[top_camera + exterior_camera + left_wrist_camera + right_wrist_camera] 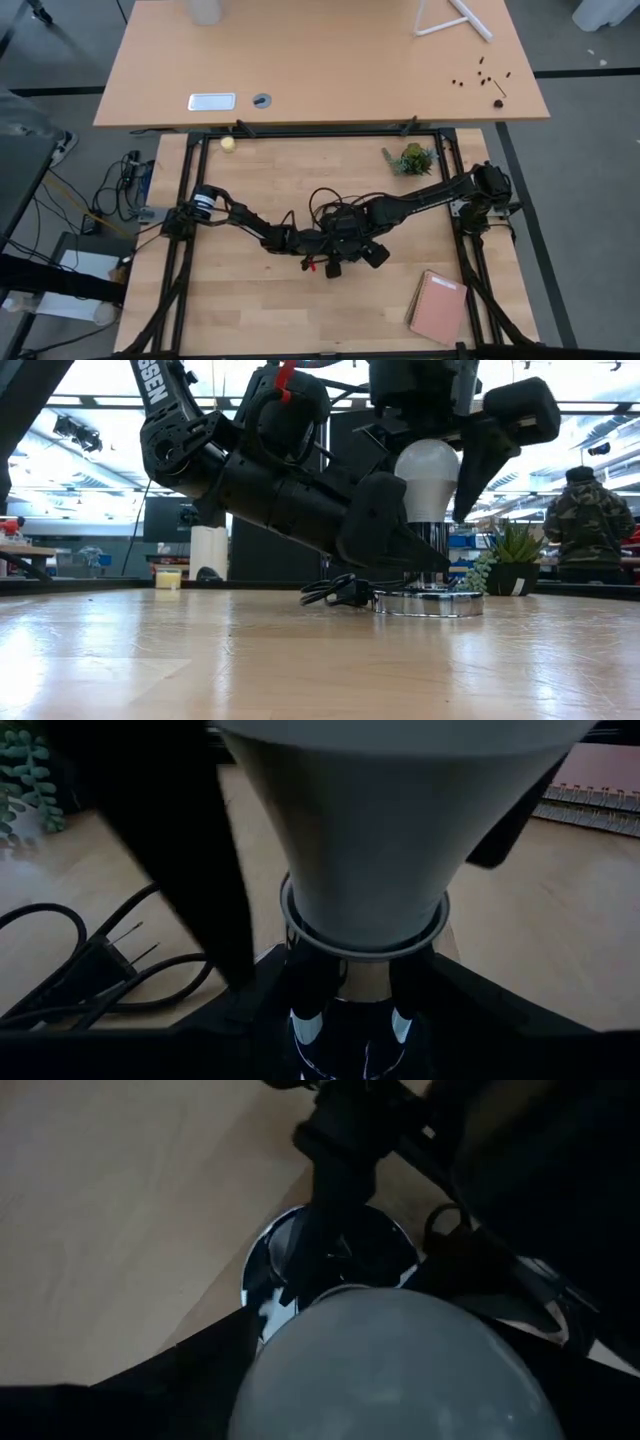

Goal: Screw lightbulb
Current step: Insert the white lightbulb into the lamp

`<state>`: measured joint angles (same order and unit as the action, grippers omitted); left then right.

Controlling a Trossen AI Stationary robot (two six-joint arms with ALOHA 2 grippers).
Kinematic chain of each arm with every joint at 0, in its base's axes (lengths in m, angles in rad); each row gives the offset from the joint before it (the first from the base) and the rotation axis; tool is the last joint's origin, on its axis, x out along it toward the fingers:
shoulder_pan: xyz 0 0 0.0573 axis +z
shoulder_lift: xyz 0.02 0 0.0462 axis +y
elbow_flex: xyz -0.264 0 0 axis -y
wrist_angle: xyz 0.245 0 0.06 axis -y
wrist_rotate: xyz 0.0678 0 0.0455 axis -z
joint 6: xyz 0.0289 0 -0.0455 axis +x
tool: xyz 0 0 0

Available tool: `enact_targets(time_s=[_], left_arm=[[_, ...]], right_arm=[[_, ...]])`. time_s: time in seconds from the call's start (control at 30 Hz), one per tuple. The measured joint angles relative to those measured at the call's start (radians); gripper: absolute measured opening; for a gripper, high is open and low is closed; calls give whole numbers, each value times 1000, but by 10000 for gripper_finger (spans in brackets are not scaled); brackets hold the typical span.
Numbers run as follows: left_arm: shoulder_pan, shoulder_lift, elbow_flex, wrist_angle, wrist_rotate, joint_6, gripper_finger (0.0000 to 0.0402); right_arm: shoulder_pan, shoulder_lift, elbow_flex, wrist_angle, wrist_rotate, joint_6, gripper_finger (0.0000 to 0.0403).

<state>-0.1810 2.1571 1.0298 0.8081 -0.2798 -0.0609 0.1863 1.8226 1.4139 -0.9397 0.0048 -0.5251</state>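
Lightbulb is standing upright, base down in the round silver socket disc, which is resting on the wooden table near its middle. Right hand is reaching straight down over the bulb, its fingers standing spread around the white globe; whether they are touching the glass I cannot tell. Left hand is coming in low and slanted from the side, its fingers clasping the socket's neck just under the bulb. Black cord is lying coiled beside the disc. On the table's far edge a small potted plant is sitting, and a pink notebook is lying near the front corner. Beyond the table, a person in a camouflage jacket is standing in the room.
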Motion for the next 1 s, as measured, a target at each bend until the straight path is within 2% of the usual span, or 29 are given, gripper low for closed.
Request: enact_targets(time_s=[0.3, 0.47, 0.67, 0.9, 1.0], left_arm=[[0, 0, 0, 0, 0, 0, 191], [0, 0, 0, 0, -6, 0, 191], [0, 0, 0, -3, -38, -41, 191], [-1, 1, 0, 3, -55, -103, 191], [-2, 1, 0, 5, -55, -114, 191]], right_arm=[[0, 1, 0, -4, 2, 83, 246], [0, 1, 0, -5, 31, 201, 246], [-8, 1, 0, -11, 54, 473, 276], [-8, 1, 0, 0, 58, 800, 251], [-8, 1, -1, 16, 60, 958, 255]])
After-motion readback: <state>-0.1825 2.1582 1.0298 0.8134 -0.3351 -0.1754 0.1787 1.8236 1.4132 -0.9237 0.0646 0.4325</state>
